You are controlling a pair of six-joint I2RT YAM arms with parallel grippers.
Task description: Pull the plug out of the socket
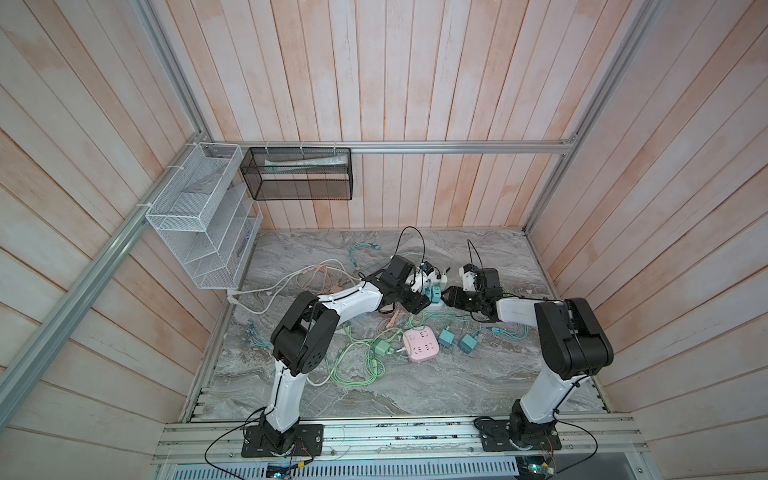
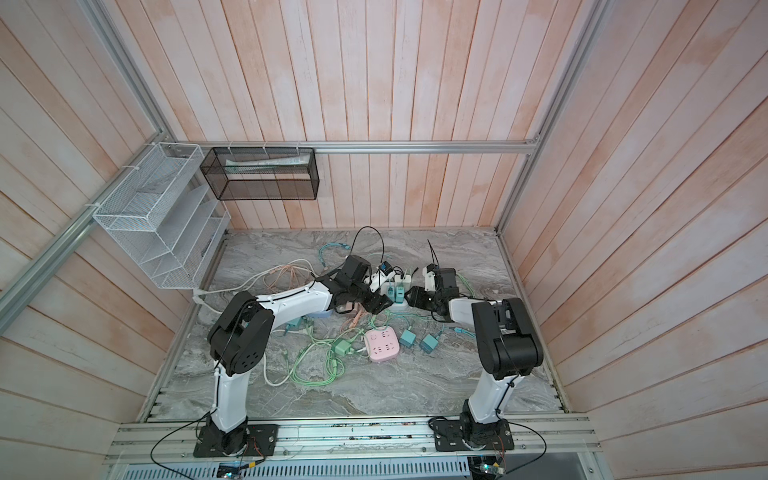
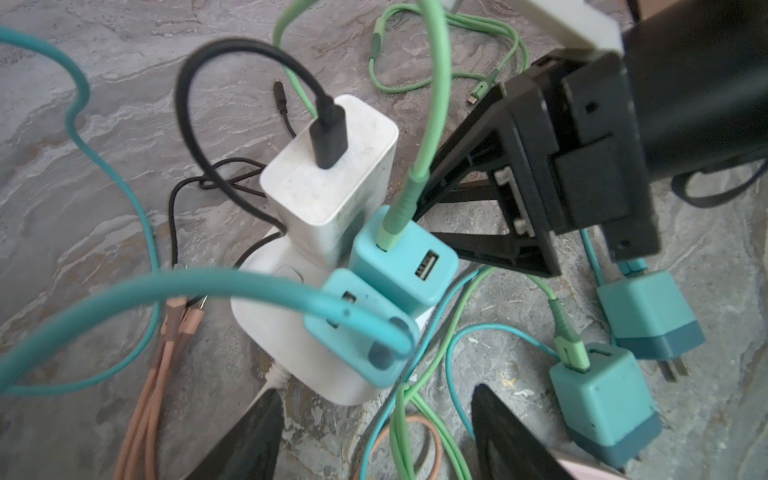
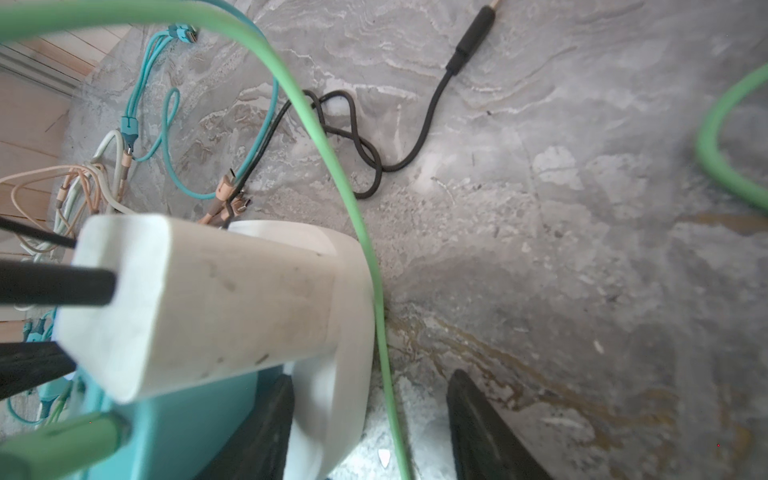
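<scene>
Left pincer [image 3: 378,392] open and empty, just short of the white socket [image 3: 286,332]. Right pincer [image 4: 372,376] open, astride the socket's rim. Teal plug [image 3: 399,270] seated in the socket beside its twin [image 3: 357,328] and a white charger [image 3: 328,174], mid-table [image 1: 415,390].

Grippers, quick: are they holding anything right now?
Left gripper: open, holding nothing.
Right gripper: open, straddling the edge of the white socket, not clamped.
</scene>
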